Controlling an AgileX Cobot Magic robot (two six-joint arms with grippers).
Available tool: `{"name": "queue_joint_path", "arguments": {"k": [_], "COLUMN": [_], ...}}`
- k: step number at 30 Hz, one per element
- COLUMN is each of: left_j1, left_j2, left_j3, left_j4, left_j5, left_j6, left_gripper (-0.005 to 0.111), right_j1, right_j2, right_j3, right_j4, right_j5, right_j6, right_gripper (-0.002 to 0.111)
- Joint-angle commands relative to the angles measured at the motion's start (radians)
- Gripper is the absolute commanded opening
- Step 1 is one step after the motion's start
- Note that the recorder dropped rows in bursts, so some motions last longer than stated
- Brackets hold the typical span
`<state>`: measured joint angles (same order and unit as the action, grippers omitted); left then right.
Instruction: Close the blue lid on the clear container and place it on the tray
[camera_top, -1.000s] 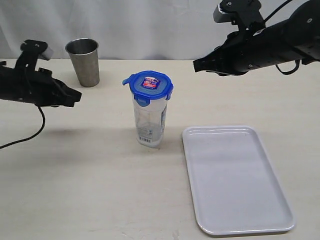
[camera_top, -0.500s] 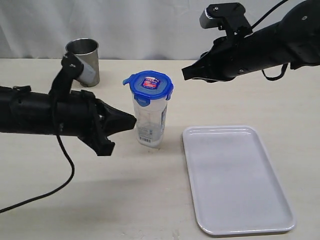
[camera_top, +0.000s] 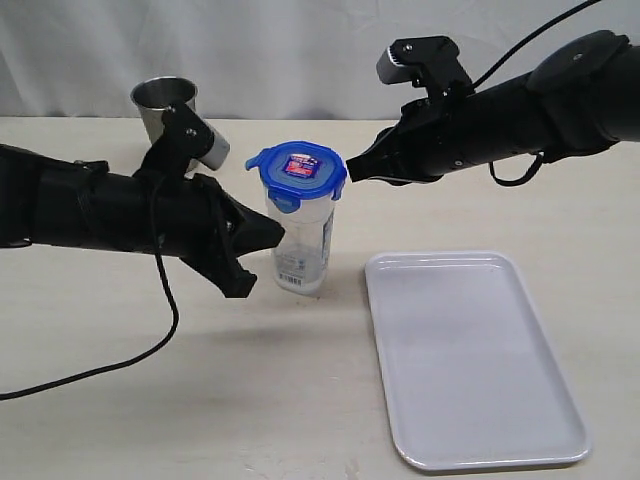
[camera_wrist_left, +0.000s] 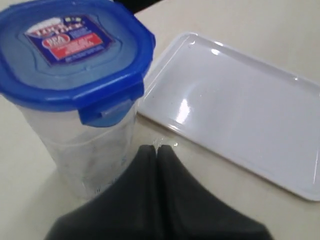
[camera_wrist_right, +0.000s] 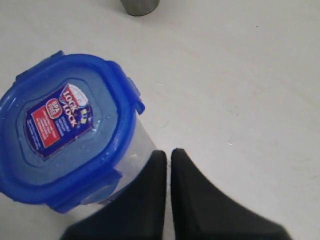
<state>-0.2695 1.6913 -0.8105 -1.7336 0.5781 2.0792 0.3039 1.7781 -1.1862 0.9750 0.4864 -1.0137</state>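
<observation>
"LOCK LOCK" on blue lid (camera_wrist_right: 65, 131)

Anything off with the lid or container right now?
The blue lid sits on the clear container, but its side flaps flare outward, apparently unlatched. Nothing spilled or tipped.

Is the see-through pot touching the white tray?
Apart. The exterior view shows a strip of bare table between the foot of the clear container and the nearest rim of the tray.
</observation>
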Motion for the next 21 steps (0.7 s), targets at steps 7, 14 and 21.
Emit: {"name": "queue_joint_path", "arguments": {"k": [7,14,21], "left_j1": [-0.005,-0.005,-0.005], "left_j2": [0.016,0.027,0.027], "left_j3": [-0.042,-0.094,-0.079], "left_j4": [-0.011,-0.011,-0.011], "left_j5": [-0.048,-0.072,-0.126], "left_j6": [0.051,0.057,0.055], "left_gripper": [0.0,0.0,0.0], "right_j1": [0.001,0.001,0.001], "right_j2": [0.032,0.042,0.042], "right_j3": [0.002,0.002,0.002], "right_j4": [0.06,0.06,0.14], "right_j5": [-0.003,0.016,0.038], "right_j6": [-0.07,-0.072,-0.164], "right_gripper": [0.004,0.004,0.004]}}
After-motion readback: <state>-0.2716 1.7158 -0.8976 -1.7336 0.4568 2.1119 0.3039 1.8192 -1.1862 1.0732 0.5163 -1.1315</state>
